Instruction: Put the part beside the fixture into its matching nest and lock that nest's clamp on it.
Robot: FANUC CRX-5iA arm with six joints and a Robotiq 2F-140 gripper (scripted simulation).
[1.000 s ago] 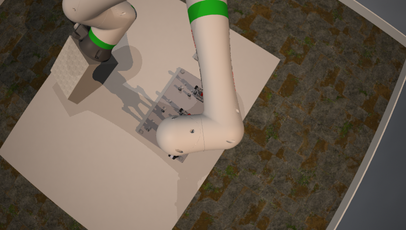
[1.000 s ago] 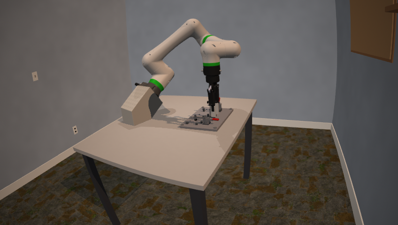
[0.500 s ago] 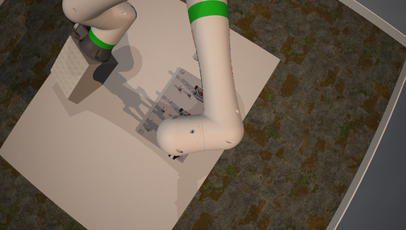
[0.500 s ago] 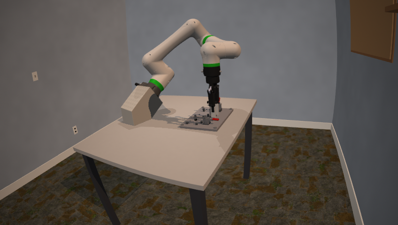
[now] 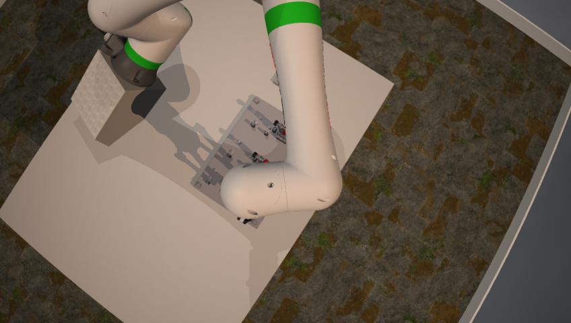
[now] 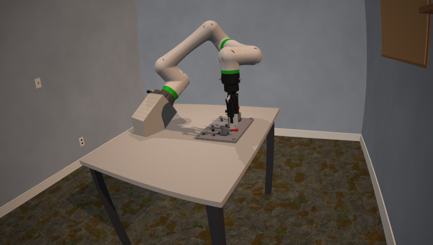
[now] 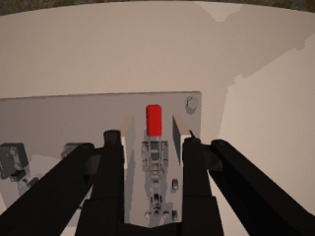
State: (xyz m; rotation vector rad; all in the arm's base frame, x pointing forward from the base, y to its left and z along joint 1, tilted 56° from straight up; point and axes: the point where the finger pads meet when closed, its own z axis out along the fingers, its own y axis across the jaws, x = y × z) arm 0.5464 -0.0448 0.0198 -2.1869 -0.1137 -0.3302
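Note:
The grey fixture plate lies on the table and carries several rest pads and toggle clamps with red handles. My gripper points straight down over the plate's end nest. Its fingers stand partly open on either side of that nest's clamp, with a gap to it on both sides. The clamp's red handle points toward the plate's edge. Two other red handles show beside my forearm. A small grey corner beyond the plate may be the part; the arm hides most of it.
The tan table ends close past the plate. My wedge-shaped base block stands at the table's left edge. My forearm and elbow cover part of the plate from above.

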